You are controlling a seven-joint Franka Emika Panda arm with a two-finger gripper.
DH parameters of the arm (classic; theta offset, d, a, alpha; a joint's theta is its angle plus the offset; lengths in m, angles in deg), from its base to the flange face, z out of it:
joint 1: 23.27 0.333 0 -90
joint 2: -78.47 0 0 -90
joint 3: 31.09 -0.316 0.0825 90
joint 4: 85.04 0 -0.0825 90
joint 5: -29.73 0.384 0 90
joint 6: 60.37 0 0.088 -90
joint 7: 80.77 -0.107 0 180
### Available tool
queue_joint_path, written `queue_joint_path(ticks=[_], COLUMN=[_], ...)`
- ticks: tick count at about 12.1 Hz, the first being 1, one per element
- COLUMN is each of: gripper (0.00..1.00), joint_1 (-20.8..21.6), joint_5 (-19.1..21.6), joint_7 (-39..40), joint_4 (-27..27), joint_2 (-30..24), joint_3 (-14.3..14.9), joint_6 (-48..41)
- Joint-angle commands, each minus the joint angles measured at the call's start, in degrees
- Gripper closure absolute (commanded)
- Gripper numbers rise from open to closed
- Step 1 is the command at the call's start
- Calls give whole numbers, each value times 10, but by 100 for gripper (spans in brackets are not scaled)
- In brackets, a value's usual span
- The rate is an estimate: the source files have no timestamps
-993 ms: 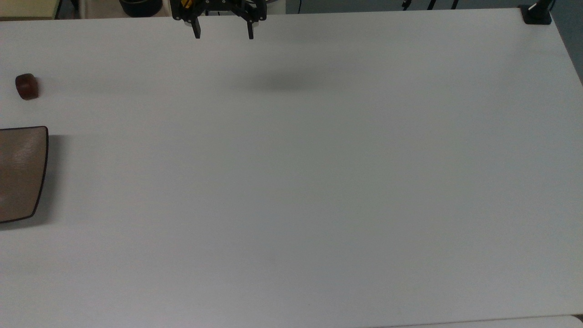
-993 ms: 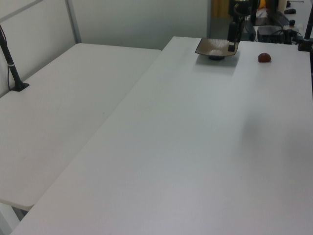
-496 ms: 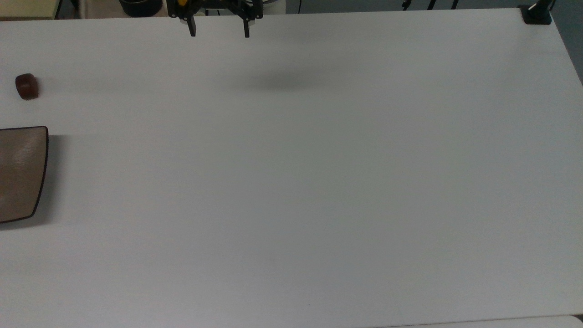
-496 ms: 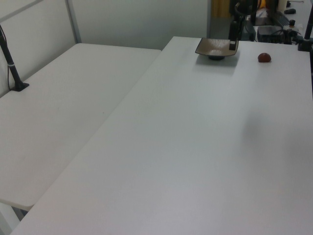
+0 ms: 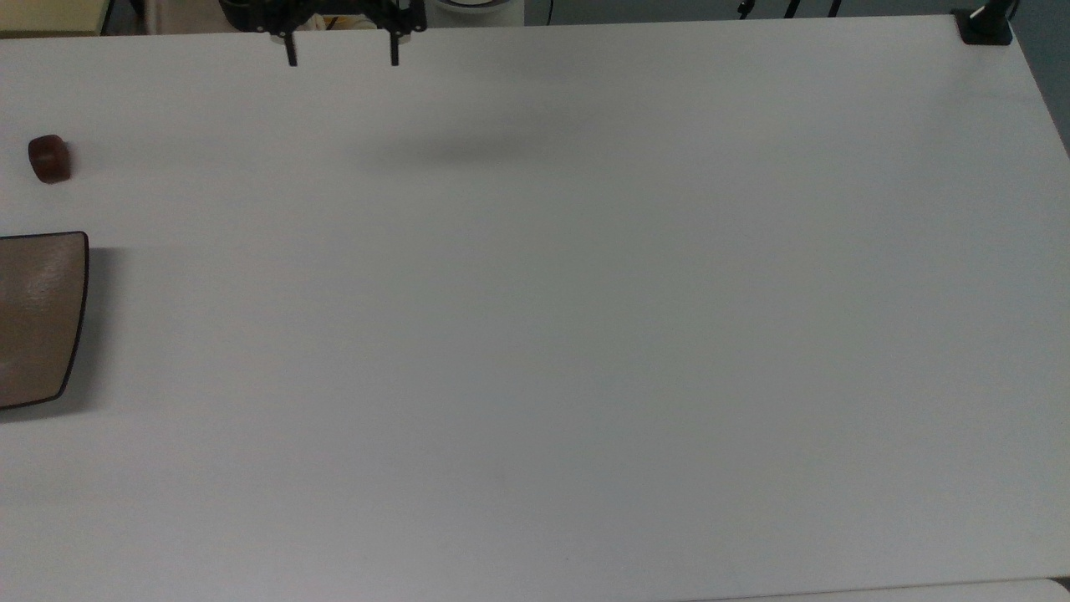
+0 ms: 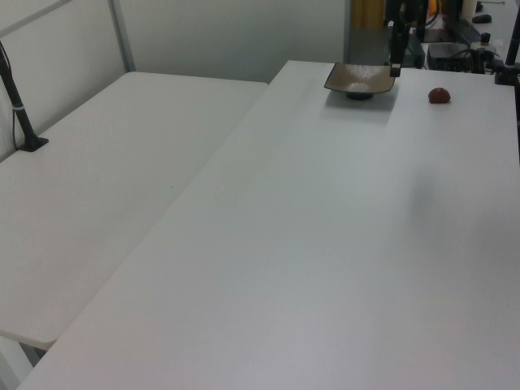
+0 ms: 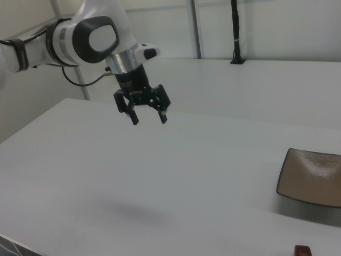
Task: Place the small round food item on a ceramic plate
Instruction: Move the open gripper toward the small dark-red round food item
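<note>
- Hanging above the white table [image 5: 585, 334], the gripper [image 5: 343, 57] sits at about 11 o'clock in the top view, right by the table's far edge, with its 2 fingers [image 7: 134, 118] spread apart and nothing between them.
- From the right view, the gripper [image 7: 148, 116] points downward, well clear of the tabletop, under the arm's white and black wrist [image 7: 96, 34].
- At about 9 o'clock in the top view, the small round food item [image 5: 49, 158] lies on the bare table, dark reddish-brown and glossy, well apart from the gripper.
- Toward 6 o'clock from it in the top view sits the ceramic plate [image 5: 38, 318], brown-tan with a thin dark rim, near the item but not touching it.
- In the left view, the plate [image 6: 359, 79] is at 1 o'clock and the food item [image 6: 439, 96] at 2 o'clock, with bare table between them.
</note>
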Motion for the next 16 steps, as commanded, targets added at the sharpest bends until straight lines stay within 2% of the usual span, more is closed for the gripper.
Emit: queue_joint_path(ticks=[1,3,6,8,12,16], gripper=[0,0,0,0,0,0], joint_1=[-21,-33,-99,-119,-196,-240], joint_5=[-45,-53,-53,-53,-53,-50], joint_7=[108,166,241,263,295,323], joint_4=[30,30,33,34,34,33], joint_2=[-6,-2,11,31,106,178], joint_3=[30,57,63,89,103,112], joint_6=[46,58,97,139,257,350])
